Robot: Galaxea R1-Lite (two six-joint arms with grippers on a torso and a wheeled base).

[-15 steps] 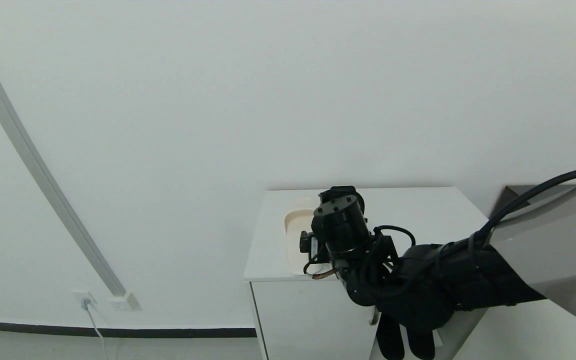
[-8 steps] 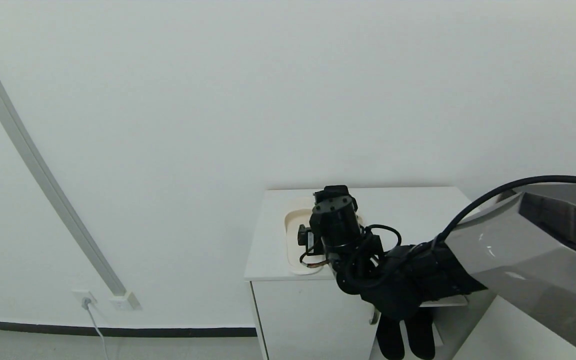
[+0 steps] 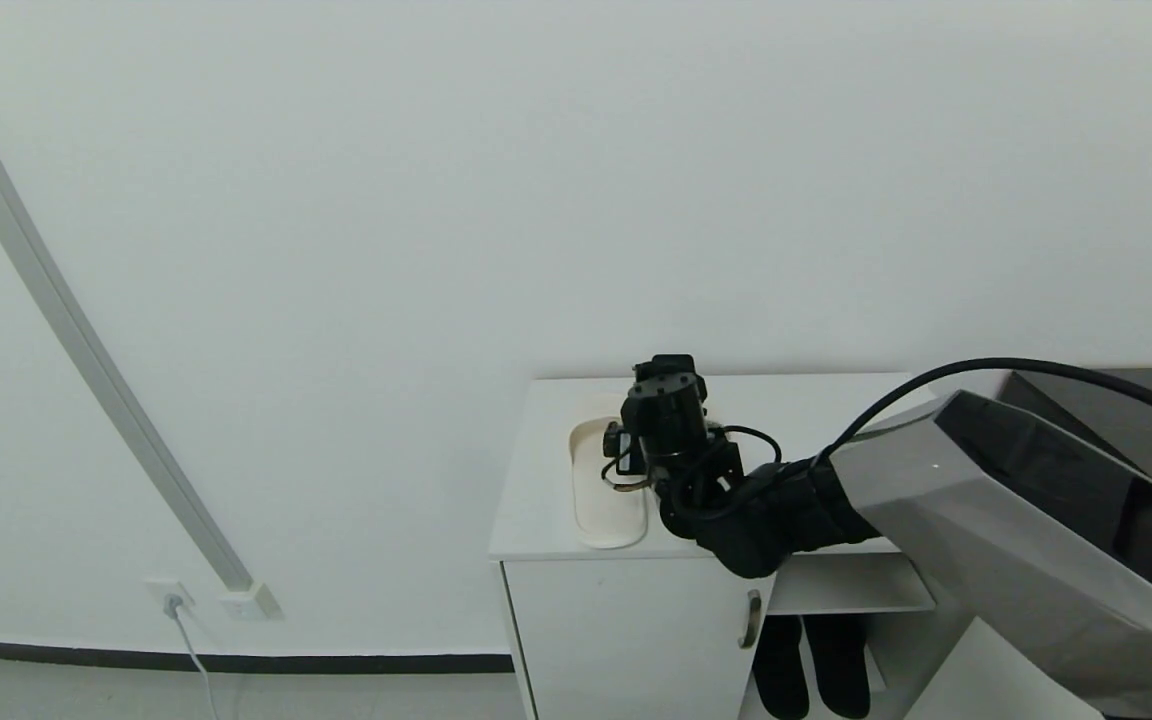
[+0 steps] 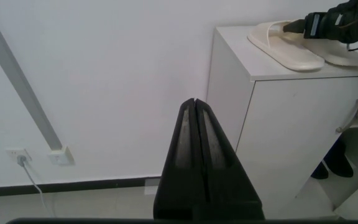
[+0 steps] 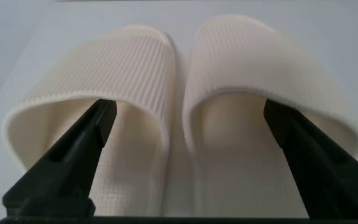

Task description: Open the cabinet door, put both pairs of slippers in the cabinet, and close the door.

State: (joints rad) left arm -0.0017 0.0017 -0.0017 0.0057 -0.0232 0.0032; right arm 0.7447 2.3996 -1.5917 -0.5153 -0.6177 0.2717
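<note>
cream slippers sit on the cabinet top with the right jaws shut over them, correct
Not shut: the right wrist view shows the right gripper with jaws wide open, one at each strap of the cream slippers. They do sit on top of the cabinet.

Bright, diffuse light washes the wall (image 3: 436, 200), shadows faint (deepest inside the cabinet (image 3: 626, 630)), while the conduit (image 3: 86, 350) bows near the edge.
</note>
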